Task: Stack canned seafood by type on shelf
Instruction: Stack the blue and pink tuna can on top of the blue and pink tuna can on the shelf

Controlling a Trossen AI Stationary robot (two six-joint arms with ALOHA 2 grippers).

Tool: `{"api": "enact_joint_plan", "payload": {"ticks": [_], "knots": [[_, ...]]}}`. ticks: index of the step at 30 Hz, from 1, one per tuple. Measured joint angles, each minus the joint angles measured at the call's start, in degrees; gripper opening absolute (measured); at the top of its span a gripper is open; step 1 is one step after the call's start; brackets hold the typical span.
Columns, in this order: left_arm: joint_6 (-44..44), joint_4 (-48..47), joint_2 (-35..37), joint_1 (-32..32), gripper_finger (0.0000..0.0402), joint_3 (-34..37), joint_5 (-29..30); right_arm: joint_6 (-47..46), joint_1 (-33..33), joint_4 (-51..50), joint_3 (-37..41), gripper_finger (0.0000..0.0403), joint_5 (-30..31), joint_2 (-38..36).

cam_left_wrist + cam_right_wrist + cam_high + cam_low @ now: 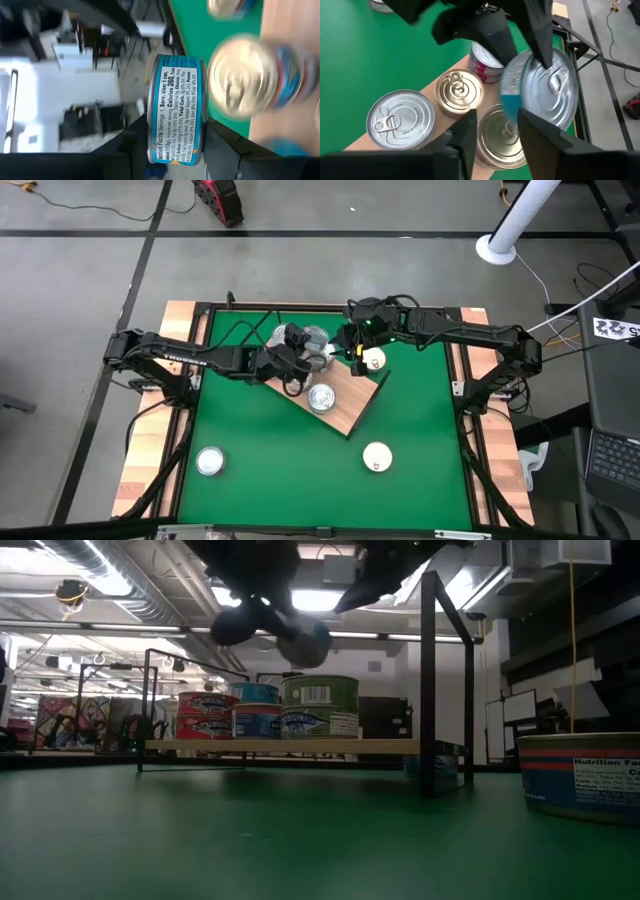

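Both grippers, left [312, 348] holding a blue tin [176, 115] and right [352, 350], crowd the shelf's [350, 412] upper edge among stacked tins [460, 90]. Green mat [280, 470] in the frame's lower half lies open, bar two loose tins [209, 461] [376, 457].

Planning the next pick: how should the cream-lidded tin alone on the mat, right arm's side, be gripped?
Take the cream-lidded tin by its short side wall, jaws spanning the lid, coming straight down: it stands lid-up with bare mat around.

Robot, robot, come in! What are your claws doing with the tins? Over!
Left gripper shut on blue-label tin, above shelf. Right gripper open, hovering over shelved tins. Nothing blocking.
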State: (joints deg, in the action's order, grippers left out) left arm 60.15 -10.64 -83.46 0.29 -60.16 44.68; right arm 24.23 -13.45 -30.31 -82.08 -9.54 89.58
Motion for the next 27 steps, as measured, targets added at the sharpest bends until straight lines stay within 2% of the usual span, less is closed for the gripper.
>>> {"api": "enact_joint_plan", "payload": {"ticks": [5, 10, 16, 27], "knots": [[-3.68, -5.76, 0.02, -0.68, 0.015, 0.0, 7.59, 0.32, -0.09, 0.53, 0.0, 0.0163, 0.13, 0.0], [-11.57, -14.08, 0.02, -1.15, 0.0152, 0.0, 12.52, 0.5, -0.07, 0.36, 0.0, 0.0167, 3.4, 0.0], [-20.62, -20.66, 0.04, -0.95, 0.0152, 0.0, 13.99, 0.52, -0.07, 0.27, 0.0, 0.0167, 7.43, 0.0], [-27.24, -28.46, 0.04, -0.31, 0.0159, 0.0, 13.9, 0.55, -0.07, 0.22, 0.0, 0.0167, 7.48, 0.0]]}}
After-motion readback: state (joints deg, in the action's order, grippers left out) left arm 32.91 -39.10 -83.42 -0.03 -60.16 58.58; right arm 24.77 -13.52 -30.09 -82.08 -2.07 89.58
